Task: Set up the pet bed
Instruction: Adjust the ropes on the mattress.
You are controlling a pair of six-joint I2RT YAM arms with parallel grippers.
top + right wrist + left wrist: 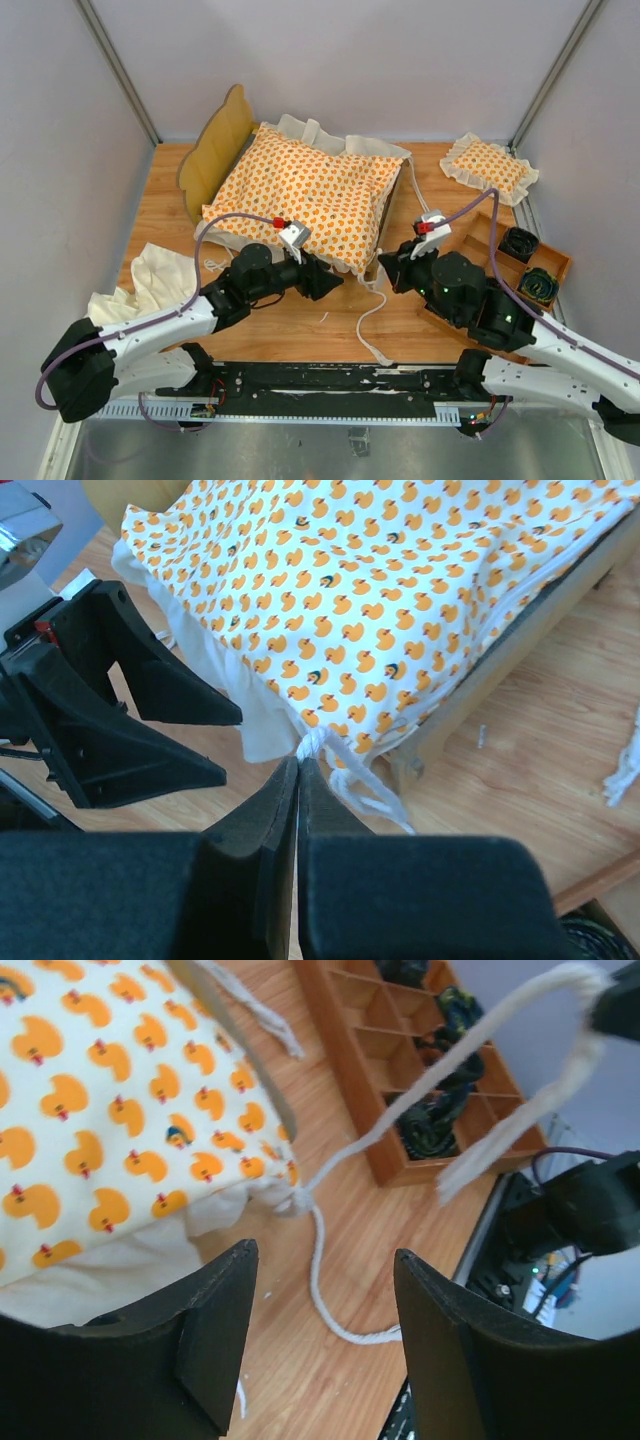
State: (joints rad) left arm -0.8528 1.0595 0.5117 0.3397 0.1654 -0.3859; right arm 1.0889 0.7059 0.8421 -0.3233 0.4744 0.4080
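Grey walls (pixel 350 60) close round a wooden table (pixel 290 330).

From above, the bed frame (pixel 213 150) stands at the back left with its scalloped headboard to the left. The orange-printed cushion (pixel 310 195) lies on the frame and overhangs its near edge. A small pillow (pixel 490 166) lies at the back right, a cream cloth (pixel 150 280) sits by the left edge, and a divided tray (pixel 482 236) is on the right. The left pincer (pixel 328 281) is at the cushion's near edge, and the right pincer (pixel 392 268) is at its near right corner.

From the left wrist, the left pincer's jaws stand apart with nothing between them, over bare wood just beside the cushion's corner. A string (pixel 410 1100) runs taut from a knot at that corner up to the right, where its top end meets a black part at the picture's edge. The tray lies beyond it.

From the right wrist, the right pincer's jaws are pressed together and pinch the white string at their tips, close to the cushion's corner. More string loops down over the frame's rail. The left pincer shows on the left, spread open.
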